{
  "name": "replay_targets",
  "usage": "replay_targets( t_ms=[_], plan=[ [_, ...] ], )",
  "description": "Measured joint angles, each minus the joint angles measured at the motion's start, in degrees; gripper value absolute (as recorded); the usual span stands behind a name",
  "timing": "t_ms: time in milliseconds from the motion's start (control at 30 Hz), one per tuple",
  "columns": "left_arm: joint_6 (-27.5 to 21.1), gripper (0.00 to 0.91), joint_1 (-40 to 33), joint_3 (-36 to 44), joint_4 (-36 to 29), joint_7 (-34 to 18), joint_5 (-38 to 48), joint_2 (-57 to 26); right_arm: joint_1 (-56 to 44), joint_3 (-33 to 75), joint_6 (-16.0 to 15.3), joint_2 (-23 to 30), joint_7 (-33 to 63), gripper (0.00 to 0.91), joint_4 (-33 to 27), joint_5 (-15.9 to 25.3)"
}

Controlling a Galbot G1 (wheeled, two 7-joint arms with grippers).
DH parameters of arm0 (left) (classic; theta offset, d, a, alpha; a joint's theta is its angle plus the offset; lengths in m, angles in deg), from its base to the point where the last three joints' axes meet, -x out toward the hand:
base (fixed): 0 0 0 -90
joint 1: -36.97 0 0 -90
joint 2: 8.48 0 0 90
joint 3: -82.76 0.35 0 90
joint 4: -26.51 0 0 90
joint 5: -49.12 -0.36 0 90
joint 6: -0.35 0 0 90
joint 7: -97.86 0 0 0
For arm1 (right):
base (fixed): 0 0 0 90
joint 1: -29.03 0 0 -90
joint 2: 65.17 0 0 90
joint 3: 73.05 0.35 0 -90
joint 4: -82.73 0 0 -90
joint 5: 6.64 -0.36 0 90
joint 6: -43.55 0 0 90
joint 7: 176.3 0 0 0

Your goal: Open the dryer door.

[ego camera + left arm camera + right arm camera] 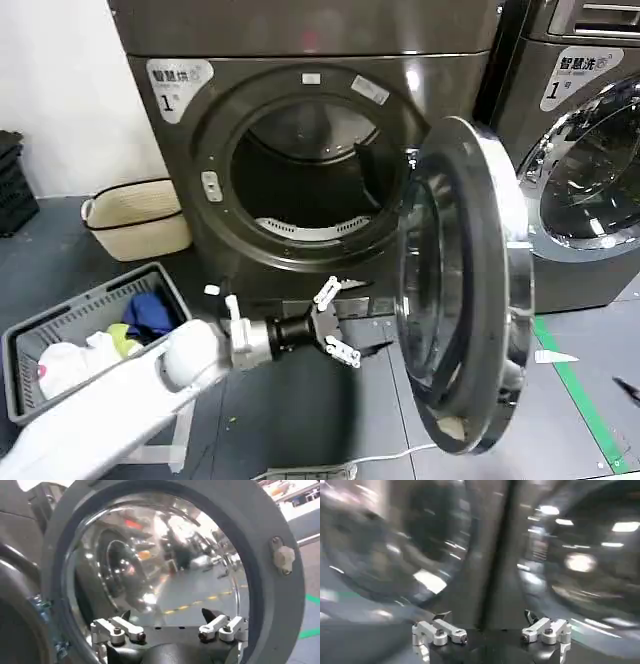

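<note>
The dark grey dryer (pixel 300 60) stands in front of me with its round door (pixel 500 220) swung out to the right, edge-on to the head view. The drum opening (pixel 305 180) is exposed. My left gripper (pixel 350 320) is low in front of the dryer, just left of the door's inner face, open and holding nothing. In the left wrist view the left gripper (pixel 166 614) faces the door's bulged glass (pixel 160 555), the grey rim (pixel 270 600) and a white latch (pixel 284 557). My right gripper (pixel 486 615) is open and empty, facing blurred machine fronts.
A grey laundry basket (pixel 60 330) with clothes sits on the floor at the left. A cream woven basket (pixel 135 215) stands behind it. A second machine (pixel 590 150) is at the right. Green floor tape (pixel 585 400) and a white cable (pixel 370 462) run below the door.
</note>
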Motion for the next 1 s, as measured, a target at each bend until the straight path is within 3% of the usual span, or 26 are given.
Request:
replay_targets(
  t_ms=[233, 633, 800, 1000],
  plan=[
    [-0.2, 0.907, -4.4, 4.1, 2.4, -0.7, -0.4, 3.9, -0.3, 6.3, -2.2, 7.7, 19.5, 0.907, -0.9, 6.6],
    [-1.0, 0.907, -11.5, 10.0, 7.2, -2.1, -0.5, 11.7, 1.2, 11.9, -9.7, 18.5, 47.8, 0.907, 1.2, 10.0],
    [-0.9, 0.907, -13.5, 12.2, 9.6, -2.2, -0.4, 15.0, 1.7, 14.6, -12.2, 21.9, 53.6, 0.907, 2.9, 11.9],
    [-0.7, 0.907, -15.4, 13.9, 12.2, -2.3, -0.5, 18.2, 2.1, 16.9, -13.1, 25.2, 54.1, 0.907, 3.0, 13.7]
  ],
)
